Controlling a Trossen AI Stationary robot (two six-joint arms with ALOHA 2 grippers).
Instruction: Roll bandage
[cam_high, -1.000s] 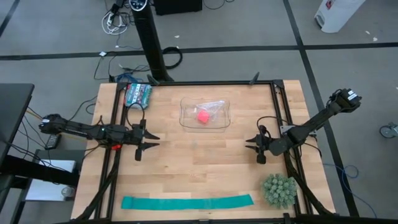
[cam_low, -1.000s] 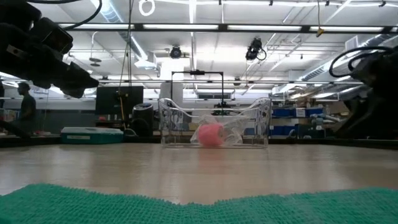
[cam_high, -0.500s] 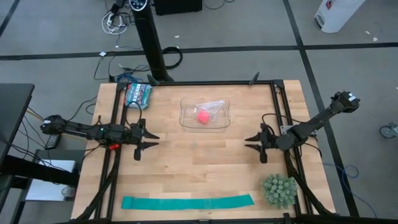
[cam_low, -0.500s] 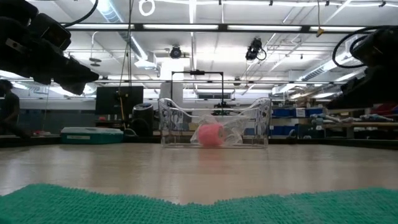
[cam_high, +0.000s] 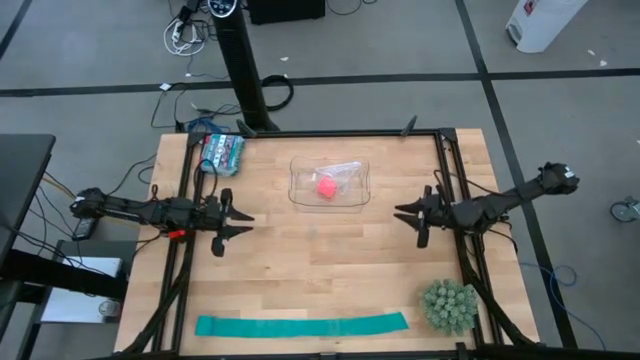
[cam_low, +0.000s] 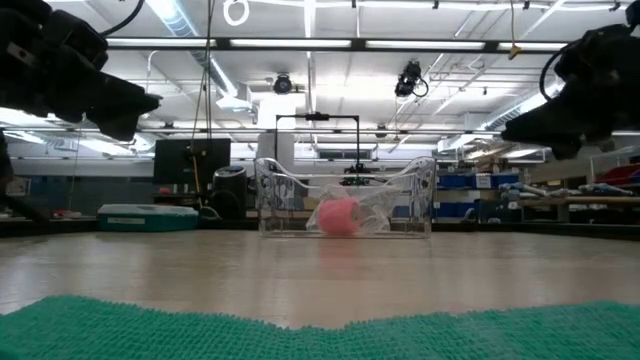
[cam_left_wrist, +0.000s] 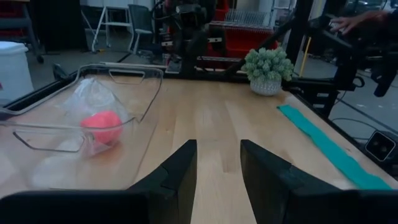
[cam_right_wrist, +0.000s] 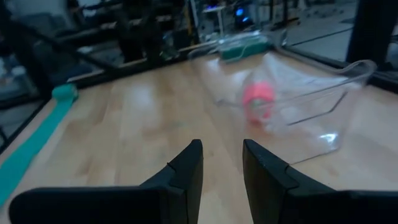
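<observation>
A small pink-red roll lies on the floor of a clear plastic container (cam_high: 300, 196) at the table's far middle, among crumpled clear film. It also shows in the low view and in both wrist views. My left gripper (cam_high: 246, 224) hovers open over the table's left side, pointing level toward the right. My right gripper (cam_high: 401, 215) hovers open over the right side, pointing left. Both stand short of the container, with nothing between their fingers, as my left gripper (cam_left_wrist: 217, 146) and my right gripper (cam_right_wrist: 222, 146) show.
The bandage, a long teal-green strip (cam_high: 300, 324), lies flat along the near edge. A spiky green plant ornament (cam_high: 447, 306) stands at the near right corner. A green packet (cam_high: 221, 152) lies at the far left corner. Bare wood lies between the grippers and the container.
My right gripper has risen and drawn toward the table's far edge, tipping up to nearly level as its arm folds back toward the right edge. The bandage and container have stayed where they were.
</observation>
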